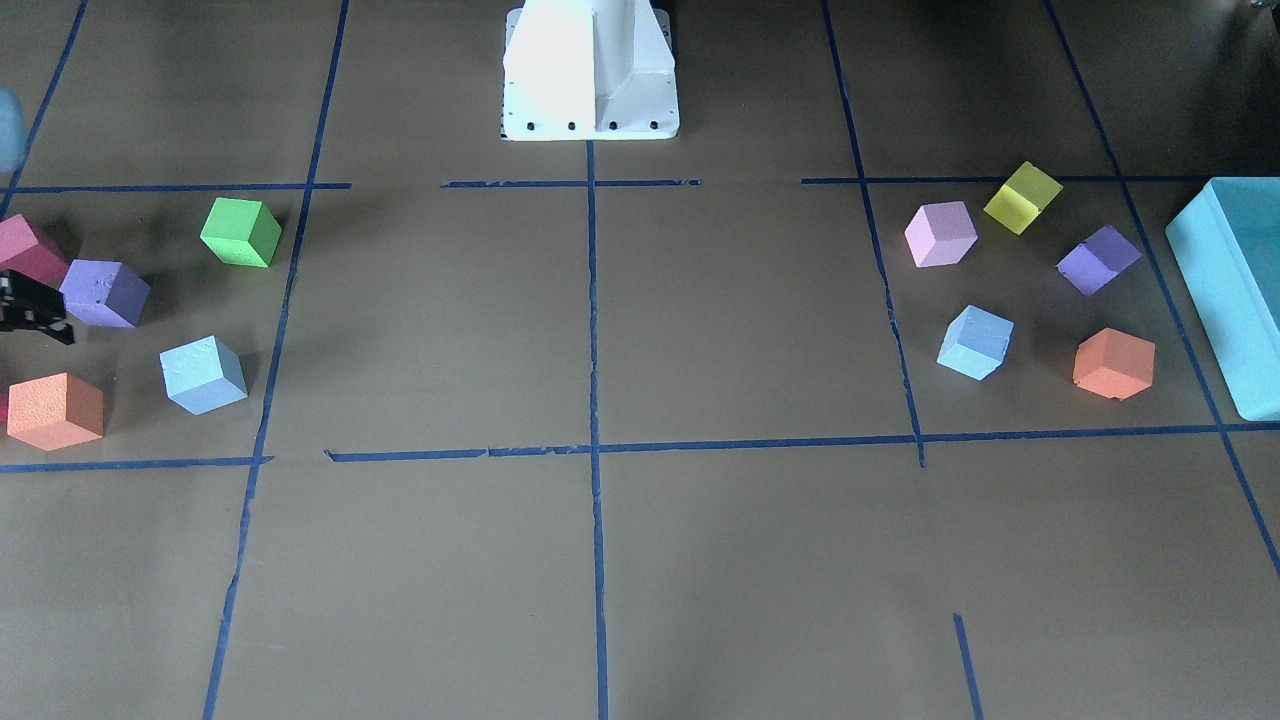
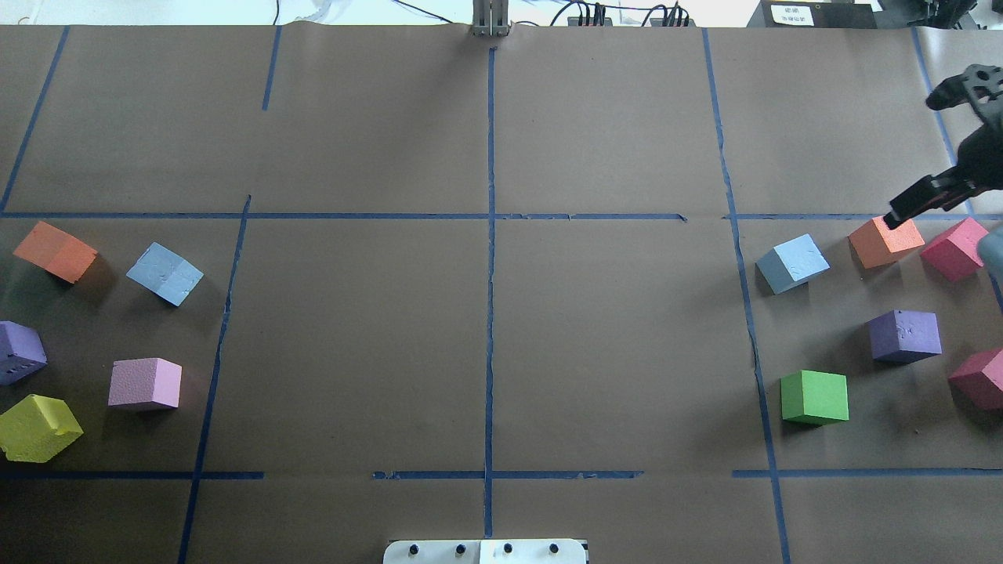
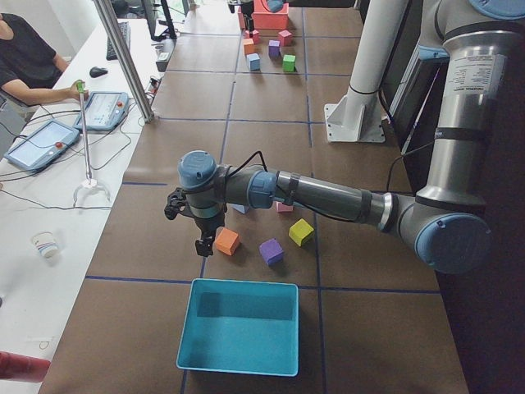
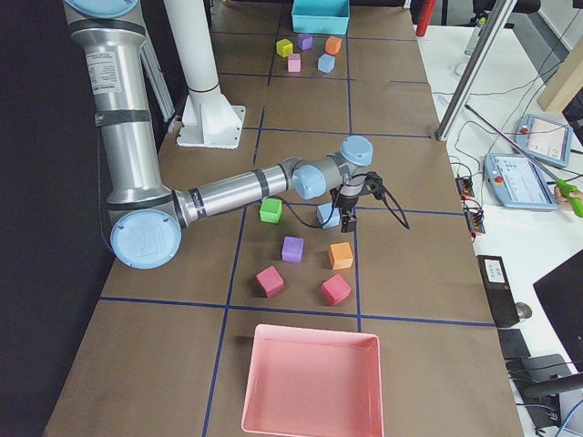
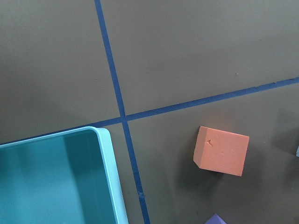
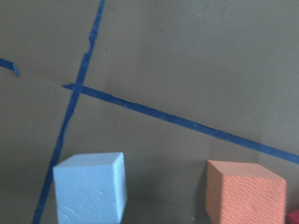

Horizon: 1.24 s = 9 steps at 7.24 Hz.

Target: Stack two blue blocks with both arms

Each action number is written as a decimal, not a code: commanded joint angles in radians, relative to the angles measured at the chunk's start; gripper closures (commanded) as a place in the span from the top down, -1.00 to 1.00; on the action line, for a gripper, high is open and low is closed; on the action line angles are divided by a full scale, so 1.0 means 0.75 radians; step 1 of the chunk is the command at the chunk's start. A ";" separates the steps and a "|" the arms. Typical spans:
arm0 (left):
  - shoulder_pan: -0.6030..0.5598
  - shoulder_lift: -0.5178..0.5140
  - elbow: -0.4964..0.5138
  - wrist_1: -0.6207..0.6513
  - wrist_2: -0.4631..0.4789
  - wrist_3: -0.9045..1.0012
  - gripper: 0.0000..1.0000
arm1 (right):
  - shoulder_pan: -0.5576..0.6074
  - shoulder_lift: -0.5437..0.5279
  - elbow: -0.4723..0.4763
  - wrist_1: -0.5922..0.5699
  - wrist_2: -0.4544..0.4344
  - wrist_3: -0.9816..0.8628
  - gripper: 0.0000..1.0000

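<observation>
One blue block (image 2: 164,272) lies on the robot's left side, also in the front view (image 1: 975,342). The other blue block (image 2: 791,263) lies on the right side, also in the front view (image 1: 203,374) and the right wrist view (image 6: 89,189). My right gripper (image 2: 913,160) hangs open and empty above an orange cube (image 2: 885,241), a little beyond and to the right of that blue block. My left gripper (image 3: 199,238) shows only in the left side view, above another orange cube (image 3: 227,240); it is open. The left wrist view shows that orange cube (image 5: 220,150).
A teal box (image 1: 1235,290) stands at the left end, and its corner shows in the left wrist view (image 5: 56,177). A pink tray (image 4: 310,382) stands at the right end. Green (image 2: 815,397), purple (image 2: 905,335), red (image 2: 954,248), pink (image 2: 145,384) and yellow (image 2: 38,427) cubes lie around the blue ones.
</observation>
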 commanded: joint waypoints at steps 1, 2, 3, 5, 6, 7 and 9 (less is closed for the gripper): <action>0.000 -0.002 0.000 0.000 0.001 -0.001 1.00 | -0.108 0.045 -0.003 0.114 -0.047 0.181 0.98; 0.000 -0.002 -0.002 0.000 -0.001 0.001 1.00 | -0.137 0.061 -0.007 0.112 -0.063 0.189 0.98; 0.000 -0.002 0.000 0.000 -0.001 0.001 1.00 | -0.176 0.057 -0.015 0.112 -0.116 0.187 0.98; 0.000 -0.002 0.000 0.000 -0.001 -0.001 1.00 | -0.198 0.049 -0.058 0.110 -0.158 0.189 0.98; 0.000 -0.004 -0.004 0.000 -0.001 -0.003 1.00 | -0.221 0.057 -0.078 0.110 -0.157 0.194 0.98; 0.000 -0.004 -0.004 0.000 -0.001 -0.005 1.00 | -0.239 0.059 -0.083 0.110 -0.157 0.196 0.98; 0.000 -0.008 -0.004 0.000 -0.001 -0.007 1.00 | -0.264 0.057 -0.101 0.110 -0.162 0.194 0.98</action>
